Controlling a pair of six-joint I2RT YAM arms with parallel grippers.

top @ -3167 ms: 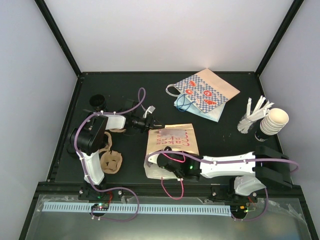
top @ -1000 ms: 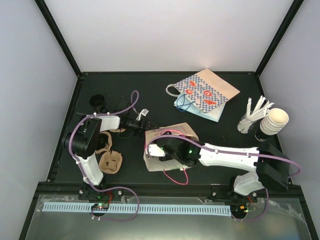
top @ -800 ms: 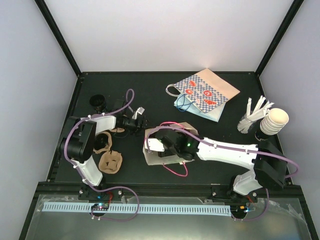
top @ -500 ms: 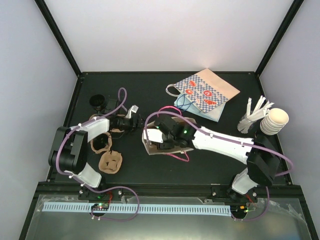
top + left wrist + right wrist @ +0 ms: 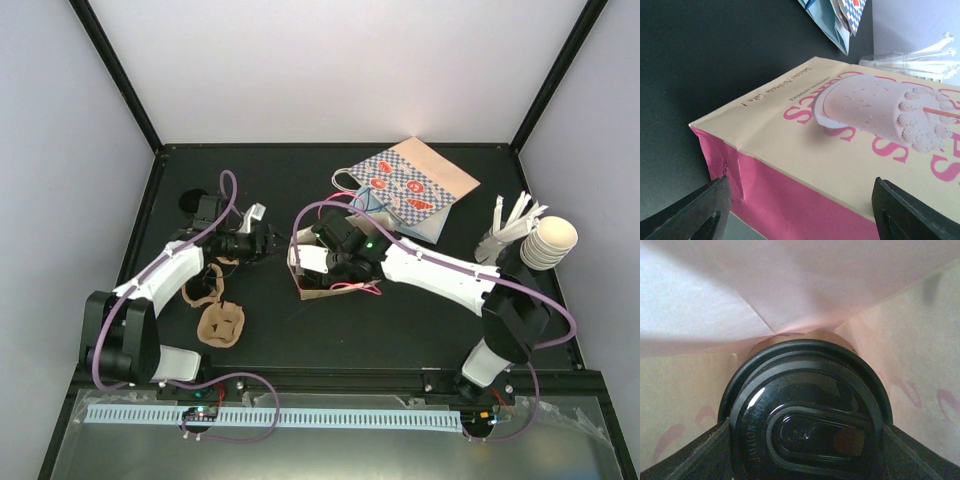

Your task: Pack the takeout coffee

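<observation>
- pink bag [image 5: 318, 290], centre of the top view: it sits tilted up around the right gripper [image 5: 805, 452], which goes in through its mouth. We read this as the load-in step.
- right gripper: deep inside the bag, fingers snug on both sides of the black lid [image 5: 805, 390], pinching it from above. We think that keeps the cup upright.
- left gripper [image 5: 800, 215]: spread wide with nothing between the fingers, just left of the bag in the top view. It is likely there to steady the bag.
- takeout coffee [image 5: 805, 420]: inside the bag, centre of the right wrist view. Only the lid shows; the cup body is hidden.
</observation>
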